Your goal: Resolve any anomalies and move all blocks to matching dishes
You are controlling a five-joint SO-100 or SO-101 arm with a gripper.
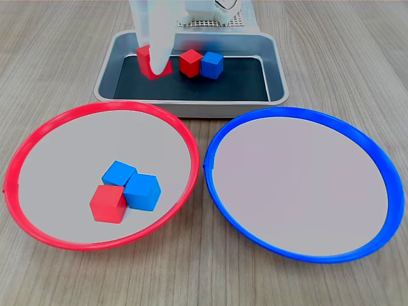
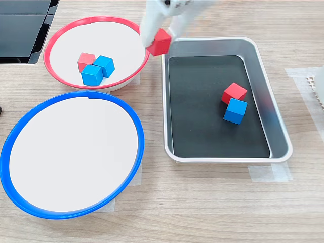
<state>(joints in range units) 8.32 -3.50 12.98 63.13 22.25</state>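
Note:
My gripper (image 1: 156,60) is shut on a red block (image 1: 146,65), which it holds tilted over the left end of the silver tray (image 1: 242,80). In the second exterior view the gripper (image 2: 158,40) and held block (image 2: 161,43) hang over the tray (image 2: 202,126) corner beside the red dish (image 2: 101,40). A red block (image 1: 190,63) and a blue block (image 1: 211,65) touch on the tray's black base. The red dish (image 1: 64,146) holds two blue blocks (image 1: 118,173) (image 1: 143,191) and one red block (image 1: 107,204). Nothing lies in the blue dish (image 1: 299,185).
The two dishes sit side by side on a wooden table, with the tray just behind them. A black object (image 2: 20,30) lies beyond the red dish at the second exterior view's top left. A white mesh part (image 1: 217,22) stands behind the tray by the arm's base.

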